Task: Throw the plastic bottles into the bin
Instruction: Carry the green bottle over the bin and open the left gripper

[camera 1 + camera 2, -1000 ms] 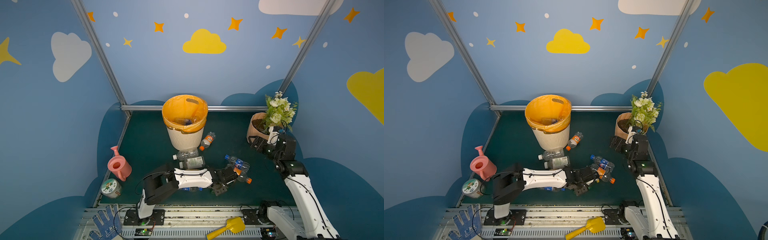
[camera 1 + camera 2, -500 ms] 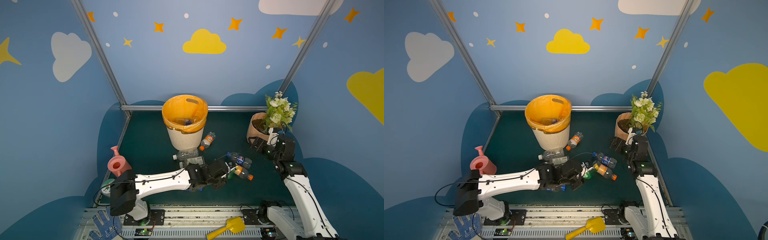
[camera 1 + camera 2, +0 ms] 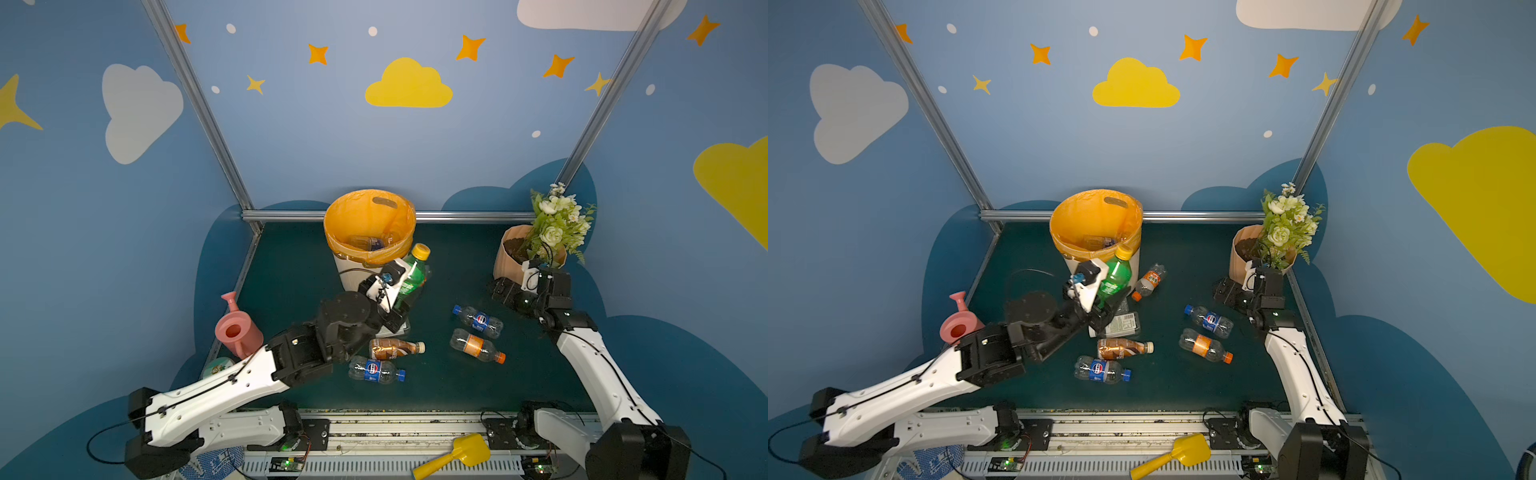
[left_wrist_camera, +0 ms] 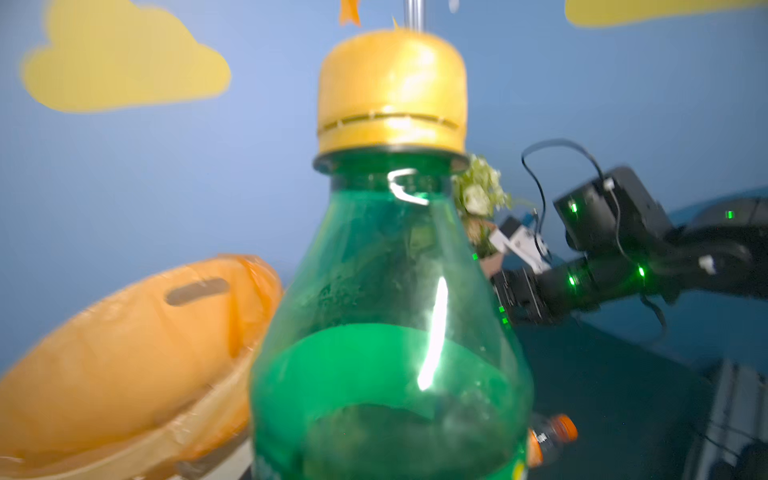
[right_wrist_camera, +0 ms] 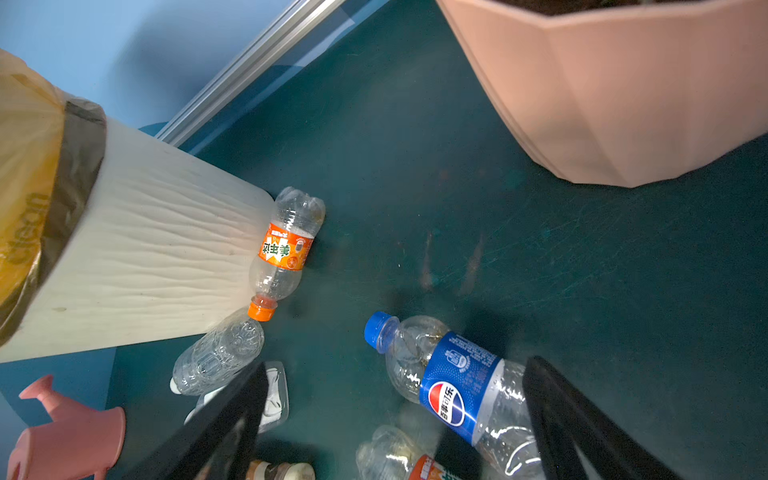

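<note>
Left end effector (image 3: 405,301) clamped the green bottle (image 3: 413,276) at the bin's (image 3: 347,272) 4 o'clock rim, not yet dropped. Right end effector (image 5: 397,368) hung spread, empty. A few bottles (image 3: 368,242) lay binned; at least six littered the surface (image 3: 457,395).

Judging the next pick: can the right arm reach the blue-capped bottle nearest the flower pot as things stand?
Likely yes: the right tool hangs open close above that blue-capped bottle, with nothing between them.

Even bright light, soft shadows, glare streak on green bottle (image 4: 374,316), left wrist view blurred
</note>
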`<state>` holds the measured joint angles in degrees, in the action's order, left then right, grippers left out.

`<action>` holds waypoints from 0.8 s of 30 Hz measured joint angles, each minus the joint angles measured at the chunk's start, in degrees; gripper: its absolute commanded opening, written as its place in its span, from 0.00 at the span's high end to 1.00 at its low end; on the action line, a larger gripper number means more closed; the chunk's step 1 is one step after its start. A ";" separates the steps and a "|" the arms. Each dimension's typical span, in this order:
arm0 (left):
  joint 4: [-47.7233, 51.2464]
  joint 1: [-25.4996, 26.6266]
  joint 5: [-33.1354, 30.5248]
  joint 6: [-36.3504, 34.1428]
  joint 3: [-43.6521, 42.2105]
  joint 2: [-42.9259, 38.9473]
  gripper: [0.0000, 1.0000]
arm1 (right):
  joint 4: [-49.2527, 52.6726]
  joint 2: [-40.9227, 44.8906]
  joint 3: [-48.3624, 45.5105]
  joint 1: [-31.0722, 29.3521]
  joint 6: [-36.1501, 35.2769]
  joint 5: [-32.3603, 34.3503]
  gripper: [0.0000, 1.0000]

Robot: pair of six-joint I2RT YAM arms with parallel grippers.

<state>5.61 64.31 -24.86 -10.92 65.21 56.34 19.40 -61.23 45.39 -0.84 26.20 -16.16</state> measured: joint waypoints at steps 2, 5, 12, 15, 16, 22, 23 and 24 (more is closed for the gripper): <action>-3.91 -0.11 -0.28 -3.56 -0.46 -2.69 0.41 | -0.33 0.00 0.00 0.00 0.13 -0.46 0.06; -10.32 -0.96 -0.28 -8.76 -0.63 -5.20 0.42 | -0.44 0.04 0.00 0.00 0.37 -0.85 0.06; -10.60 -14.45 0.90 -8.96 12.96 3.26 0.42 | -0.52 1.36 0.00 0.00 0.61 -1.07 0.06; -1.57 -27.43 6.95 -0.31 26.45 13.18 0.39 | -0.55 2.47 -0.04 0.00 0.61 -1.09 0.06; 1.42 -31.26 9.49 2.60 30.42 16.70 0.35 | -0.55 2.80 -0.09 0.00 0.61 -1.09 0.06; 16.98 -39.63 19.93 13.44 37.09 30.62 0.11 | -0.20 4.94 -0.39 0.00 0.33 -0.52 0.06; 19.12 -39.63 21.00 14.27 36.89 31.87 0.08 | -0.13 5.31 -0.42 0.00 0.24 -0.33 0.06; 20.94 -39.63 22.01 14.69 36.50 32.70 0.01 | -0.07 5.73 -0.42 0.00 0.07 -0.09 0.06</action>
<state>26.55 24.69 -2.85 3.77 101.71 89.03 19.33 -55.51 44.97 -0.84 26.26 -16.25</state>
